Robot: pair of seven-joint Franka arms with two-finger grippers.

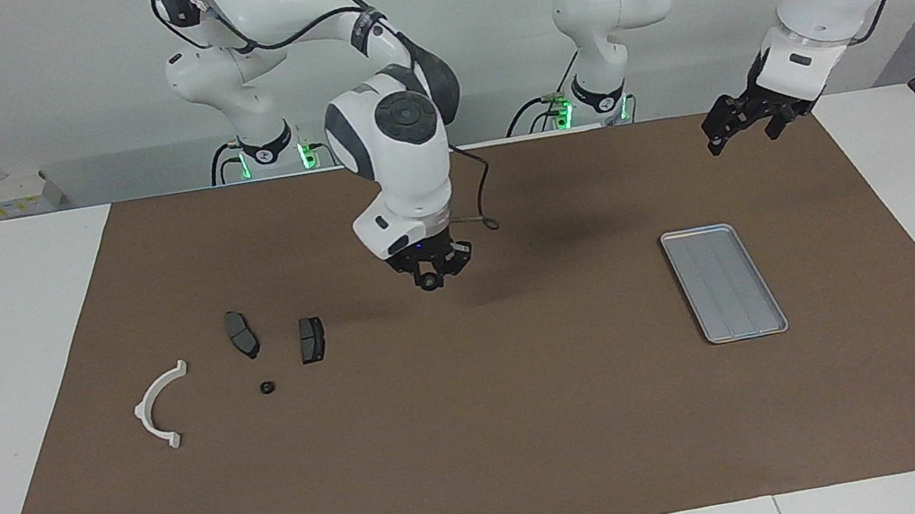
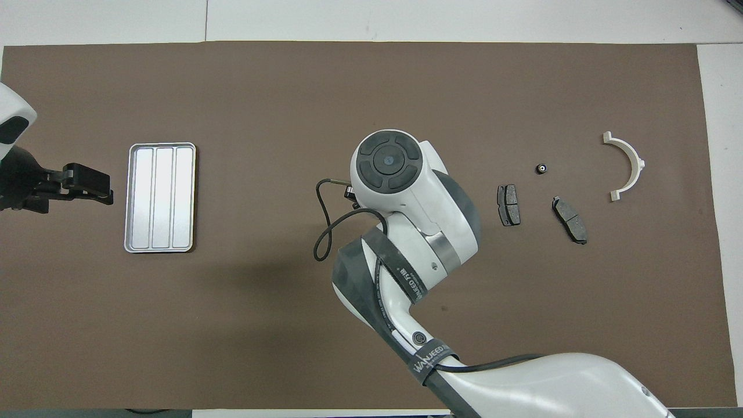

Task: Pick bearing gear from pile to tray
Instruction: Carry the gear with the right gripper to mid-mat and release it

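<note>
The pile lies toward the right arm's end of the table: a white half-ring bracket point(image 1: 143, 411) point(image 2: 638, 162), two dark grey brake pads point(image 1: 241, 334) point(image 1: 311, 339) point(image 2: 508, 205) point(image 2: 569, 219) and one tiny black round piece point(image 1: 267, 387) point(image 2: 541, 169). My right gripper point(image 1: 429, 277) hangs above the mat's middle, between the pile and the tray, shut on a small black ring-shaped bearing gear point(image 1: 427, 280). In the overhead view its own wrist hides it. The silver ribbed tray point(image 1: 724, 281) point(image 2: 161, 197) lies flat and holds nothing. My left gripper point(image 1: 742, 128) point(image 2: 87, 186) waits raised and open beside the tray.
A brown mat point(image 1: 487, 452) covers the white table. The right arm's elbow and cable point(image 2: 325, 232) hang over the mat's middle. The arms' bases stand at the table's robot end.
</note>
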